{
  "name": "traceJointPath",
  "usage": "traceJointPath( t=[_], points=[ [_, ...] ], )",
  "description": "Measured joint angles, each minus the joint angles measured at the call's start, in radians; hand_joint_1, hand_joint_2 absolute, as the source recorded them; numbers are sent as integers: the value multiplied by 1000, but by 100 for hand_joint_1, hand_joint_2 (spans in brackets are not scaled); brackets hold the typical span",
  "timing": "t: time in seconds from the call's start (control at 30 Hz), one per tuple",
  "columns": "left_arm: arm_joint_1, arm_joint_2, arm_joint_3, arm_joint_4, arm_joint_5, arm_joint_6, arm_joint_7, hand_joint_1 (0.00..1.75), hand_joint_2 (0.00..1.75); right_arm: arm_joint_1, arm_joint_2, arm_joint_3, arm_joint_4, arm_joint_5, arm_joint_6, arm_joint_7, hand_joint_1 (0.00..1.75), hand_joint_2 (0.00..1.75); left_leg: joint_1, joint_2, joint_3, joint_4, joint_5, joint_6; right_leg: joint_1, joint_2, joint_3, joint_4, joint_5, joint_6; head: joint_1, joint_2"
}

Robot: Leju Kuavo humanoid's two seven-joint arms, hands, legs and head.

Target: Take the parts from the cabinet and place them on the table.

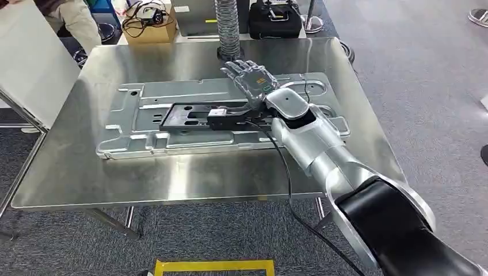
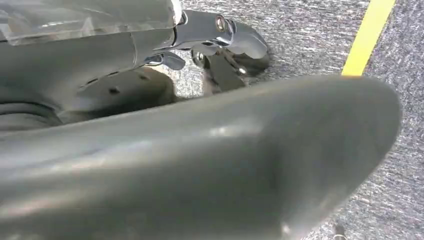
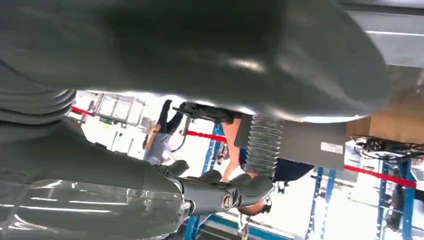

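At the upper left of the head view a person in light trousers stands behind the table, beside a tilted grey panel along the left edge; just right of them, at the top, a cardboard box holds black cables; below, the steel table fills the middle of the frame, and on it lies the part, a long flat grey metal plate with a black rectangular insert along its centre, lying flat across the tabletop from centre left to centre right; at the bottom centre a yellow-taped rectangle marks the carpet; above the part, at top centre, a ribbed grey hose rises from the table's far edge, with a black case just to its right; the right hand sits over the right half of the part, palm down, fingers straight and slightly spread, holding nothing, its silver arm running down to the lower right corner with a black cable trailing beneath; whether the fingers touch the plate cannot be told; in the left wrist view the left hand hangs over grey carpet beside a yellow floor line at the upper right, its dark fingers loosely curled with nothing in them; in the right wrist view the right hand's fingers extend forward, nothing between them.
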Motion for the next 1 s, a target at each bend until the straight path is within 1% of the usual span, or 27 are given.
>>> traceJointPath(
  t=[0.03,0.1,0.17,0.2,0.23,0.27,0.3,0.33,0.37,0.43,0.47,0.5,0.53,0.57,0.6,0.63,0.67,0.7,0.73,0.77,0.8,0.83,0.87,0.9,0.93,0.97,1.0],
  points=[
    [-3,0,0,0,0,0,0,0,0,0,-1,0,-3,0,0,0,0,0,-9,-3,-2,-11,-4,11,7,1,-6,3,7,9,1,0],
    [-3,0,0,0,-1,0,1,0,0,-1,0,1,-4,0,0,-1,0,0,-8,-4,-13,-6,10,28,4,0,-8,0,22,18,2,0],
    [-2,0,0,0,-1,0,2,0,0,-1,-1,1,-4,0,2,-1,0,0,-9,-3,-27,-12,31,45,3,2,-12,-7,41,32,2,0],
    [-5,-1,0,0,-1,0,2,0,0,-3,-2,1,-4,0,2,-1,0,0,-6,2,-31,-13,44,53,-2,3,-23,4,12,36,0,0],
    [-7,0,0,0,-1,0,2,0,0,-3,-3,2,-4,0,3,-1,0,0,-6,2,-48,-14,58,61,-1,4,-39,53,-55,41,7,0],
    [-7,0,0,0,-1,0,2,0,0,-4,-3,2,-4,0,3,-1,0,0,-6,3,-63,-13,68,62,-3,3,-58,124,-119,45,7,0],
    [-7,0,0,0,-1,0,2,0,0,-3,-3,2,-4,0,4,-1,0,0,-7,3,-77,-13,79,63,-3,3,-76,199,-168,48,7,0],
    [-6,0,0,0,-1,0,2,0,0,-1,-3,2,-4,0,5,-1,0,0,-8,3,-94,-12,91,63,-2,3,-90,279,-204,49,7,0],
    [-6,0,0,0,-1,0,2,0,0,1,-3,3,-3,0,5,-1,0,0,-9,3,-107,-11,100,63,-2,3,-91,315,-207,49,7,0],
    [-7,0,0,0,-1,0,2,0,0,2,-3,4,-3,0,8,-1,0,0,-14,3,-137,-10,122,64,1,3,-41,294,-156,39,8,0],
    [-6,0,0,0,-1,0,2,0,0,0,-3,4,-4,0,13,-1,0,0,-18,1,-153,-10,137,63,5,4,33,202,-117,25,7,0],
    [-7,-1,0,0,-1,0,2,0,0,-3,-2,5,-4,-1,14,-1,0,0,-20,0,-161,-10,147,63,11,5,101,112,-114,11,7,0],
    [-6,-5,0,0,-1,0,2,0,0,-7,2,5,-6,-3,14,-1,0,0,-20,0,-168,-10,155,58,17,5,159,20,-164,-11,5,0],
    [-7,-3,0,0,-1,-1,3,0,0,-11,5,5,-9,-5,13,-1,0,0,-17,1,-168,-13,164,54,19,2,177,-14,-166,2,4,0],
    [-7,-3,0,0,0,-1,3,0,0,-15,6,5,-8,-6,14,-1,0,0,-13,2,-165,-20,175,46,25,4,168,-13,-150,-3,6,0],
    [-7,-4,0,0,0,-1,3,0,0,-18,6,6,-8,-6,14,-1,0,0,-10,2,-165,-26,186,40,29,4,169,-20,-148,-7,11,0],
    [-6,-5,0,0,0,-1,3,0,0,-18,7,6,-8,-7,15,-1,0,0,-12,1,-165,-35,199,34,27,2,166,-29,-133,-11,10,0],
    [-4,-5,0,0,0,-1,3,0,0,-18,8,6,-7,-7,15,-1,0,0,-11,1,-169,-31,185,30,13,-6,164,-45,-112,-12,11,0],
    [-3,-4,0,0,0,-1,3,0,0,-19,11,6,-6,-7,16,-1,0,0,-12,0,-181,-8,137,25,14,-6,153,-51,-99,-19,10,0],
    [-2,-4,0,0,0,0,3,0,0,-19,13,6,-6,-7,16,-1,0,0,-10,0,-197,53,69,20,13,-6,137,-51,-86,-21,3,0],
    [-2,-4,0,0,0,-1,3,0,0,-19,14,6,-6,-7,16,-1,0,0,-7,1,-217,132,9,14,12,-5,121,-50,-73,-20,1,0],
    [-3,-2,0,0,0,0,3,0,0,-17,14,6,-6,-7,16,-1,0,0,-4,1,-236,217,-33,8,12,-6,102,-49,-60,-19,1,0],
    [-3,-1,0,0,0,-1,3,0,0,-15,14,6,-4,-7,16,-1,0,0,-3,1,-242,278,-37,5,11,-7,84,-47,-48,-16,1,0],
    [-2,0,0,0,0,0,3,0,0,-13,14,6,-3,-7,16,-1,0,0,-1,1,-233,296,-12,1,10,-7,68,-44,-38,-13,1,0],
    [-2,0,0,0,0,0,3,0,0,-11,14,6,-2,-7,16,-1,0,0,1,1,-205,279,27,-2,7,-7,51,-39,-29,-10,1,0],
    [-2,1,0,0,0,0,3,0,0,-11,14,6,-1,-8,16,-1,0,0,3,2,-153,219,65,-5,4,-7,32,-32,-20,-4,1,0],
    [-3,1,0,0,-1,-1,0,0,0,-12,14,6,-1,-8,15,-1,0,0,6,2,-87,134,73,-8,2,-7,16,-22,-12,1,0,0]
  ],
)
